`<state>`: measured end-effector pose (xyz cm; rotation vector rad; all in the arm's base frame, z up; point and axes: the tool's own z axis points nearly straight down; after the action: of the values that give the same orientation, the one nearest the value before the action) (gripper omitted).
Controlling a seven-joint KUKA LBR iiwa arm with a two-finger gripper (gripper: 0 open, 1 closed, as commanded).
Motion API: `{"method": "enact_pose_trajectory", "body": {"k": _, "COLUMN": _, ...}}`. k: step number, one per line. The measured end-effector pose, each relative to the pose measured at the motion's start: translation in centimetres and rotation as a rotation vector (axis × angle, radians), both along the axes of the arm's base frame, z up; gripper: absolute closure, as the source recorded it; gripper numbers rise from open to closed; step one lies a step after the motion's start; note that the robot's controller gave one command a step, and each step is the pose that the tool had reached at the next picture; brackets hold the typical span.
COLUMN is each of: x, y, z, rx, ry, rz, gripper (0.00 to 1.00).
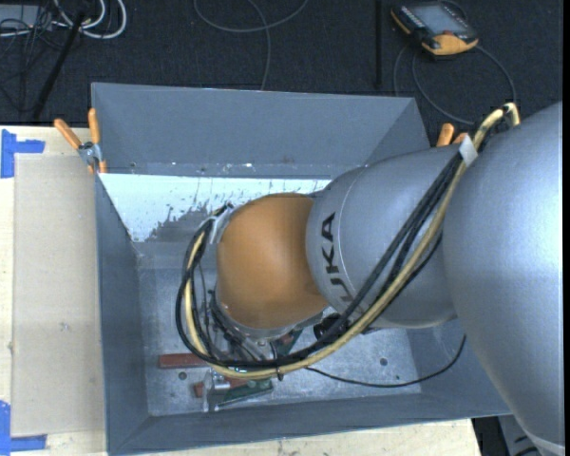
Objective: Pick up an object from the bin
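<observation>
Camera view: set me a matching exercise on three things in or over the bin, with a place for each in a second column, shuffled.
Things:
1. orange cover
2. brown strip
3. green piece

Places:
A. close to the near wall of the bin
B. on the bin floor, furthest left of the three
C. over the bin's middle, on the wrist of the arm

Pairs: 1-C, 2-B, 3-A.

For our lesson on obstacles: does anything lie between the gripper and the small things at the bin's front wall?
Nothing visible does. The gripper is low over a green piece by the front wall of the bin, with a brown stick to its left. The orange cover hides the spot beneath.
</observation>
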<state>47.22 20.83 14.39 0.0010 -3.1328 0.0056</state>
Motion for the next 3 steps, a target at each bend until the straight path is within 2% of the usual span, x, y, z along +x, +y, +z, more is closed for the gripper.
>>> {"method": "enact_pose_trajectory", "body": {"k": 1, "x": 0.2, "y": 0.0, "z": 0.3, "rx": 0.003, "ry": -0.006, "rz": -0.002, "gripper": 0.0}}
{"method": "enact_pose_trajectory", "body": {"k": 2, "x": 1.0, "y": -0.8, "z": -7.1, "rx": 0.008, "ry": -0.015, "rz": -0.045, "gripper": 1.0}}
{"method": "enact_pose_trajectory", "body": {"k": 3, "x": 1.0, "y": -0.8, "z": -7.1, "rx": 0.008, "ry": -0.015, "rz": -0.046, "gripper": 1.0}}
